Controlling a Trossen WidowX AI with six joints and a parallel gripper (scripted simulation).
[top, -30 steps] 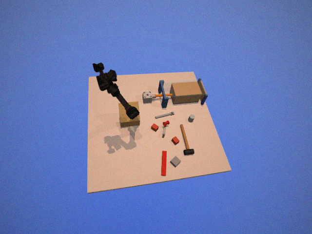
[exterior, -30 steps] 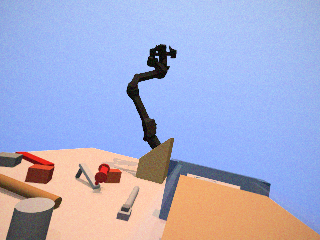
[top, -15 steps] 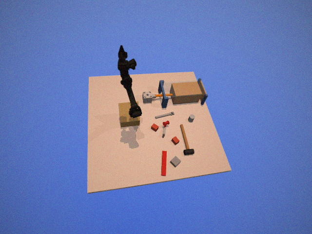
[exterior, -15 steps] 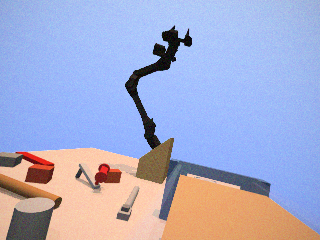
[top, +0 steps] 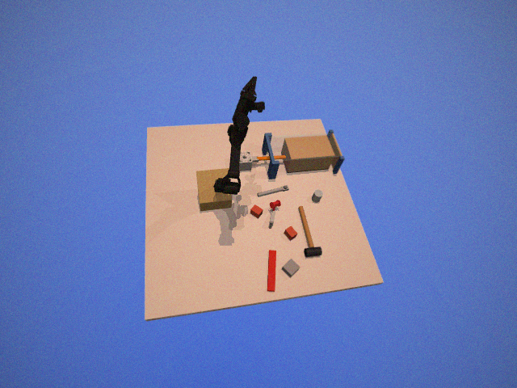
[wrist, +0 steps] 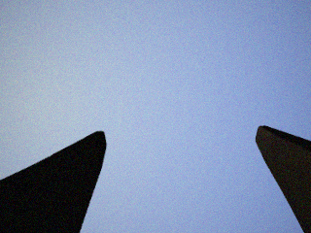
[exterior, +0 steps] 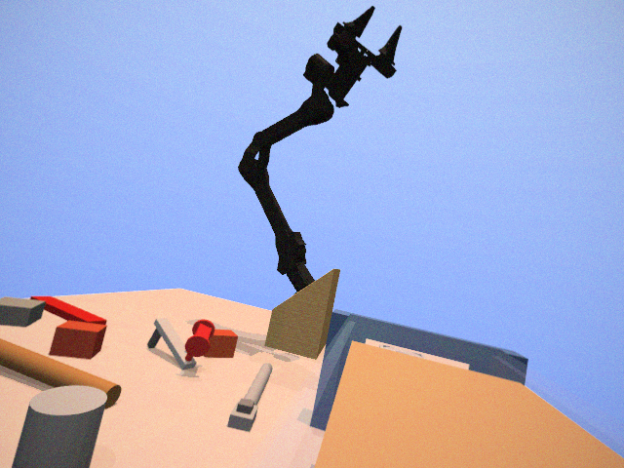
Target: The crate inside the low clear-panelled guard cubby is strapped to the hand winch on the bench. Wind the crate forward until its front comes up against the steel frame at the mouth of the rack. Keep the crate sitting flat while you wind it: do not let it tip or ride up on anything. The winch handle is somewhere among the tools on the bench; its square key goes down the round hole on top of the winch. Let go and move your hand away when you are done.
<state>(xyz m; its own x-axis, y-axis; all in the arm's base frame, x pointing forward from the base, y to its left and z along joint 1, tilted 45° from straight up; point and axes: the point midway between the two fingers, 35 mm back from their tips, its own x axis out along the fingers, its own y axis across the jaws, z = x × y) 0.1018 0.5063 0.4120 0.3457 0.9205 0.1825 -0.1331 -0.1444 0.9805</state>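
My gripper (top: 254, 79) (exterior: 387, 17) (wrist: 182, 136) is open and empty, high above the bench, fingers pointing up. The tan crate (top: 308, 148) (exterior: 428, 428) sits flat at the back right in the top view. An orange strap (top: 266, 158) runs from it through the blue frame (top: 272, 169) (exterior: 428, 334) to the grey winch (top: 245, 157), partly behind my arm. A gap shows between crate and frame. The clear panels are hard to make out. The grey crank handle (top: 272, 219) (exterior: 174, 344) with its red knob (top: 275, 204) (exterior: 201, 339) lies on the bench, away from the winch.
My arm stands at a tan block (top: 208, 183) (exterior: 302, 322). Around the handle lie a wrench-like tool (top: 272, 191) (exterior: 259, 385), two red blocks (top: 256, 211) (top: 291, 233), a mallet (top: 306, 227), a grey cylinder (top: 317, 196) (exterior: 60, 433), a red bar (top: 271, 271) and a grey block (top: 291, 267).
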